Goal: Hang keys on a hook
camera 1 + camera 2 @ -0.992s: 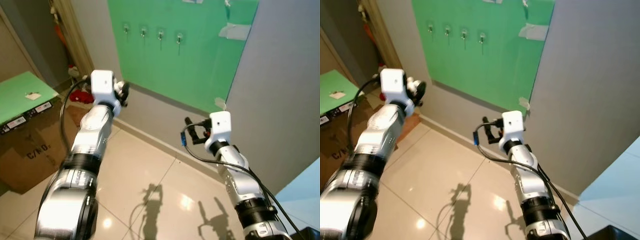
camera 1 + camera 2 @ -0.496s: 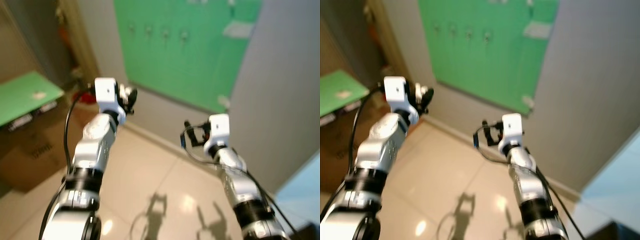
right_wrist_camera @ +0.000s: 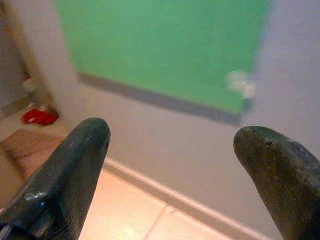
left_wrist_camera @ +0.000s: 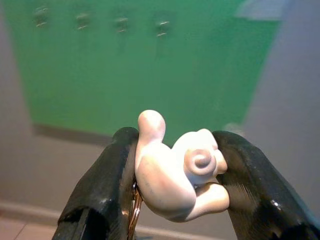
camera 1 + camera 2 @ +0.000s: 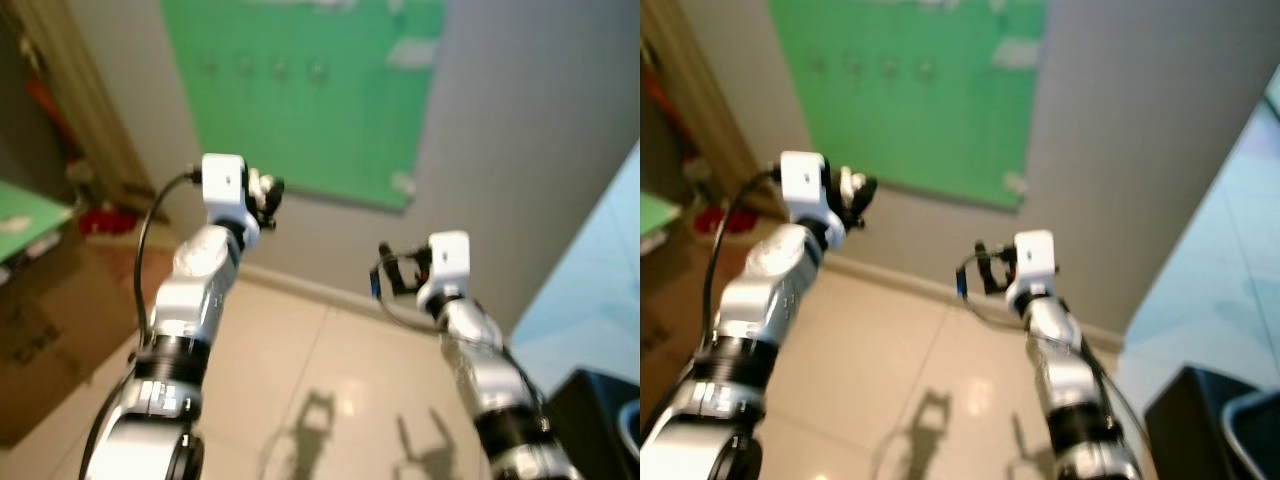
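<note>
A pale pink figure charm (image 4: 175,175) with a metal key ring (image 4: 133,210) under it sits clamped between the black fingers of my left gripper (image 5: 268,192). That gripper is raised in front of a green board (image 5: 300,110) on the grey wall. A row of several small hooks (image 4: 161,27) runs along the top of the board, well beyond and above the charm. My right gripper (image 3: 175,165) is open and holds nothing; it hovers lower, to the right (image 5: 385,275), pointing at the wall's base.
A cardboard box (image 5: 40,320) with a green top stands at the left, with a red object (image 5: 100,220) on the floor by a door frame (image 5: 70,90). A black container (image 5: 600,420) sits at the lower right. Glossy floor tiles (image 5: 300,380) lie below the arms.
The whole view has swung to the right and blurred, so the board and box have slid left. Both arms hold much the same pose, the left still gripping the charm.
</note>
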### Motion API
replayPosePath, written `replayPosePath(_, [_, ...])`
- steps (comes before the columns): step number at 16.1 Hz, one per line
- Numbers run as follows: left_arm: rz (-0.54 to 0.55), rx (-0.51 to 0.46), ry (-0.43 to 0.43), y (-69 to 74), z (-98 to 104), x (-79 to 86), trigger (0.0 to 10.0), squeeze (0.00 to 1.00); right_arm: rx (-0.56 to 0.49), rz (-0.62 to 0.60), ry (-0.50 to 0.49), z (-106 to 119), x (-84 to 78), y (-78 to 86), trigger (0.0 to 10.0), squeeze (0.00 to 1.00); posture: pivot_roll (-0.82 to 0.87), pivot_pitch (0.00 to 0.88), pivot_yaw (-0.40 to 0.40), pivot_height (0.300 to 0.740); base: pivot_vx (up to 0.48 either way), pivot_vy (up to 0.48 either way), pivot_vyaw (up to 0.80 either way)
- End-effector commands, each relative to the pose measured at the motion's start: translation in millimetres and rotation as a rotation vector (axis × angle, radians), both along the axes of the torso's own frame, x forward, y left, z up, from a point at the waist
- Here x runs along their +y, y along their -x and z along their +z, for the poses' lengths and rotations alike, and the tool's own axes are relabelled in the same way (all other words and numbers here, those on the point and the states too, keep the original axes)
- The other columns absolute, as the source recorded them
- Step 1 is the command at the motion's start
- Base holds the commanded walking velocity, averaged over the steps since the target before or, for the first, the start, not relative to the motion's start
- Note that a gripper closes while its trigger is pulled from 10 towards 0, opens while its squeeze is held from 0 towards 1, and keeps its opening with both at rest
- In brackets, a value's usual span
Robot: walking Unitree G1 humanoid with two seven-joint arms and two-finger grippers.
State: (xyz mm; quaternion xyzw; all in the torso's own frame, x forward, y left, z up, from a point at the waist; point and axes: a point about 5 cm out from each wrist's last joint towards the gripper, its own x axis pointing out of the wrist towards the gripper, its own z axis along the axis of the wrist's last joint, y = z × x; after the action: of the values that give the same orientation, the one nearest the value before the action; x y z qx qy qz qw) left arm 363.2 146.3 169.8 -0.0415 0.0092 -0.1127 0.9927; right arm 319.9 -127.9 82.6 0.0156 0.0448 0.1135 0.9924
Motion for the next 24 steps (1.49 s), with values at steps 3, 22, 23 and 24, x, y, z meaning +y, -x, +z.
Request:
replayPosePath(3, [0.005, -0.012, -0.016, -0.6, 4, 2.0, 0.0, 0.00, -0.025, 0.008, -0.008, 4, 4.4, 0.6, 10.0, 0.00, -0.10, 0.000, 0.072, 0.740, 0.000, 0.000, 0.00])
replayPosePath(22, [-0.044, 0.014, -0.173, -11.7, 1, -18.5, 0.0, 0.00, -0.070, 0.188, -0.017, 22, 37.5, 6.1, 10.0, 0.00, -0.11, 0.000, 0.070, 0.740, 0.000, 0.300, -0.04])
replayPosePath(23, [-0.053, 0.027, -0.220, -12.2, -2, -16.1, 0.0, 0.00, -0.083, 0.207, -0.026, 28, 40.3, 4.6, 10.0, 0.00, -0.11, 0.000, 0.070, 0.740, 0.000, 0.000, 0.00])
replayPosePath(24, [-0.058, 0.026, -0.265, -12.1, -4, -13.7, 0.0, 0.00, -0.094, 0.217, -0.031, 32, 41.1, 4.1, 10.0, 0.00, -0.11, 0.000, 0.068, 0.740, 0.000, 0.000, 0.00])
